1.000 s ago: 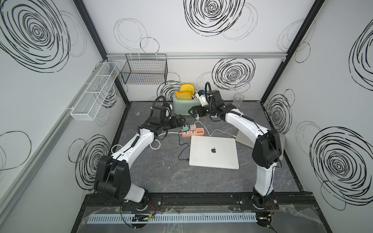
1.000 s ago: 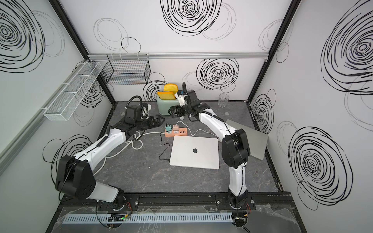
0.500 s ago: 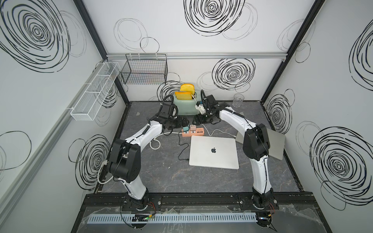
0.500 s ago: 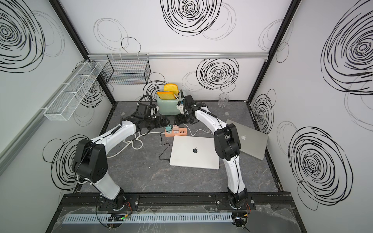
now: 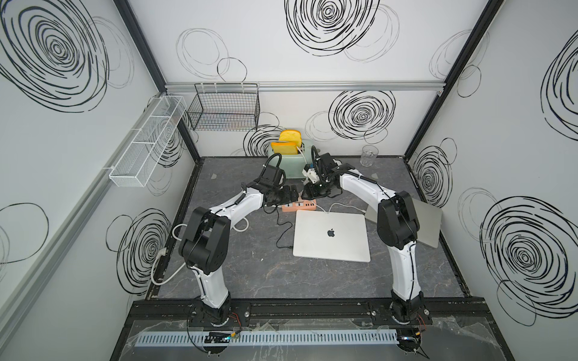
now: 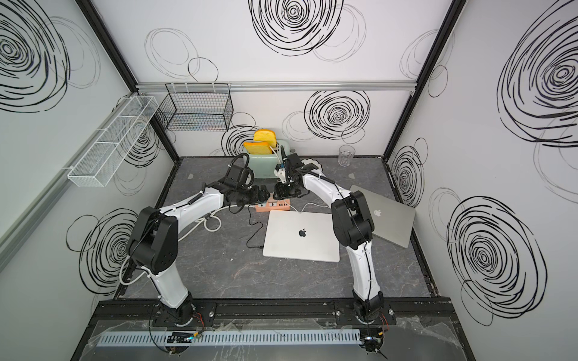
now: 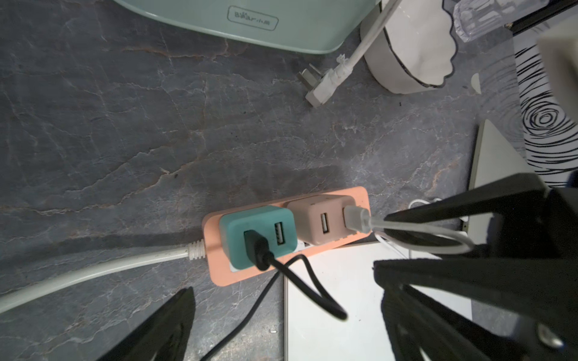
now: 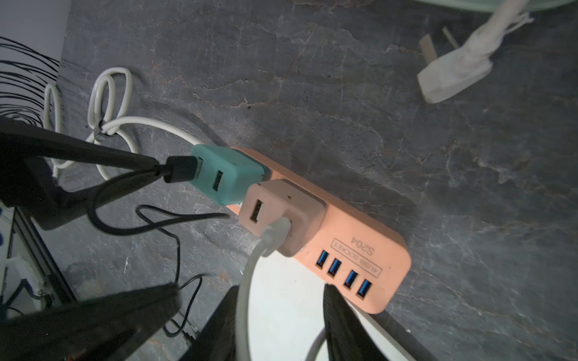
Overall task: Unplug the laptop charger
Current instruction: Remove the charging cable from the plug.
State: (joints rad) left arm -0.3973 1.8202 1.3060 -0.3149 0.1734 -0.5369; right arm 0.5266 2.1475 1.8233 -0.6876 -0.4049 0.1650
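Nothing is unplugged yet, as far as I can see. On the orange power strip the teal adapter and the beige adapter both sit pushed into their sockets, side by side. The white cable leaves the beige adapter and in a top view runs past the back edge of the closed silver laptop to the grey one at the right, so I take that one as the charger. The black cable from the teal one ends at the silver laptop's side, so I can't be certain. My right gripper is low over the strip, jaws partly open and astride the white cable just short of the beige adapter. They are clamped on nothing that I can see. My left gripper stands wide open and empty at the teal end. The black plug is between its fingertips, with clear space on both sides. I judge the approach done. What's left is closing on the adapter, holding the strip down, and pulling the adapter clear of its socket.
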